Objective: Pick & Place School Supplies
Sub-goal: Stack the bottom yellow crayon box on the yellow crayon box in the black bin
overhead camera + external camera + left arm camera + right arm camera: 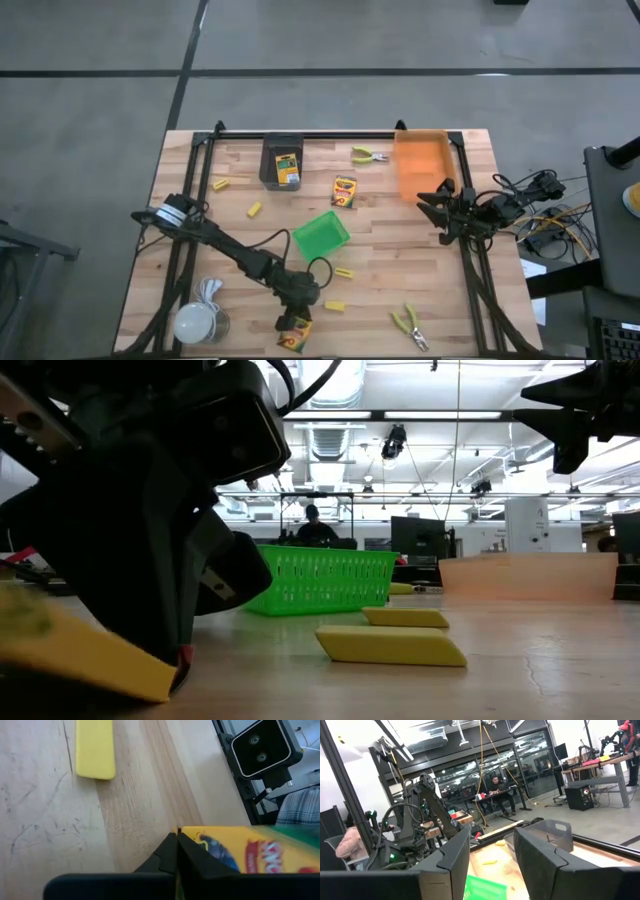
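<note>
We see the left gripper point(297, 322) closed on a crayon box point(295, 338) at the table's point(420, 260) 6 o'clock edge. The right gripper point(432, 203) waits at 3 o'clock, fingers parted, holding nothing.

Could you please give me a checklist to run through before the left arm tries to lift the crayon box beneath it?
1. Left gripper over the crayon box: ok.
2. Box between the fingers: ok; they are shut on its thin edge.
3. Box lying flat on the table: cannot tell.
4. Nearby yellow block clear of the gripper: ok.
5. Green bin upright and unobstructed: ok.
6. Right gripper out of the way, open beside the orange bin: ok.
</note>
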`<move>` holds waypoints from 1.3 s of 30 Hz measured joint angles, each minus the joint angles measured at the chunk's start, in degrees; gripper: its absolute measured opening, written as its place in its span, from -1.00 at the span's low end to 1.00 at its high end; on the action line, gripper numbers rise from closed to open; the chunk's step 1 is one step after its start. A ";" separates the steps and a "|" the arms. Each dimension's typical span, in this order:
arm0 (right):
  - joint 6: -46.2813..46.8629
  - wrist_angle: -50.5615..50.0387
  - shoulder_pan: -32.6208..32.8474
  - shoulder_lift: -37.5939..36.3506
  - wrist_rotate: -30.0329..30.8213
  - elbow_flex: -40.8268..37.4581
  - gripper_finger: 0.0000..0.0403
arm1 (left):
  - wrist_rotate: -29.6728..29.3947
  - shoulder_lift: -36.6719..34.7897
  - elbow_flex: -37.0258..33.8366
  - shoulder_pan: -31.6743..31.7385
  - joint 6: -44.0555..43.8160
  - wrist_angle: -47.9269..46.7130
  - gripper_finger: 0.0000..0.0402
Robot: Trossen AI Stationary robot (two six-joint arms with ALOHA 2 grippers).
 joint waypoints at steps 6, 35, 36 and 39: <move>0.01 0.00 0.00 0.00 -0.01 0.00 -0.26 | -0.15 0.04 0.00 0.00 0.00 -0.02 -0.98; 0.01 0.01 0.01 0.00 0.00 0.00 -0.26 | -1.34 -0.94 1.19 0.00 -0.55 -3.07 -1.00; 0.00 0.02 0.00 0.00 0.02 0.00 -0.26 | -1.46 -1.15 1.38 0.00 -0.54 -3.76 -1.00; -0.01 0.02 0.00 0.00 0.00 0.00 -0.26 | -2.83 -2.18 1.77 -0.01 -0.10 -5.77 -1.00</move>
